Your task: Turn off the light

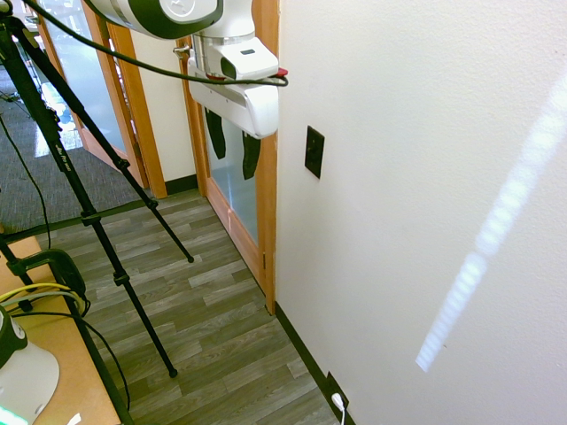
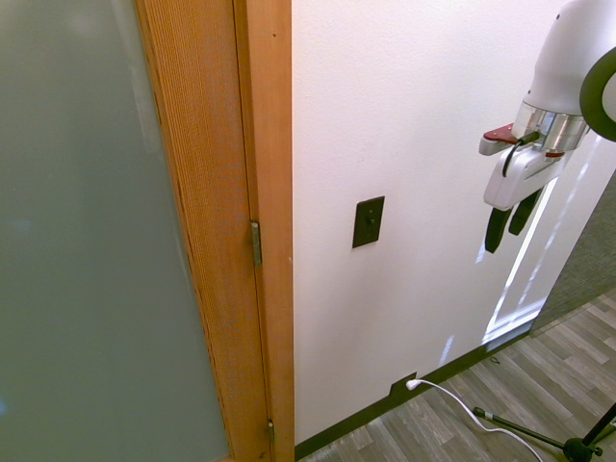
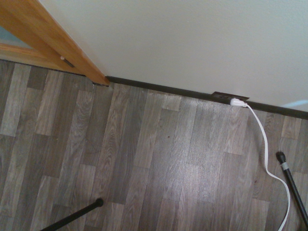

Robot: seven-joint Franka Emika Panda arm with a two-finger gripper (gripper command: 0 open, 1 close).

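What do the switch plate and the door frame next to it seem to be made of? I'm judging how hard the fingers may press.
The switch plate looks like matte dark plastic or painted metal: flat, uniformly black, hardly any shine; which one is unclear. The door frame looks like varnished wood: orange-brown with visible grain lines and a slight sheen.

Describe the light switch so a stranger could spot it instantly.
Start at the wooden door frame and move onto the white wall beside it. The switch is the small black upright plate partway up; the other black plate sits at the baseboard with a white plug.
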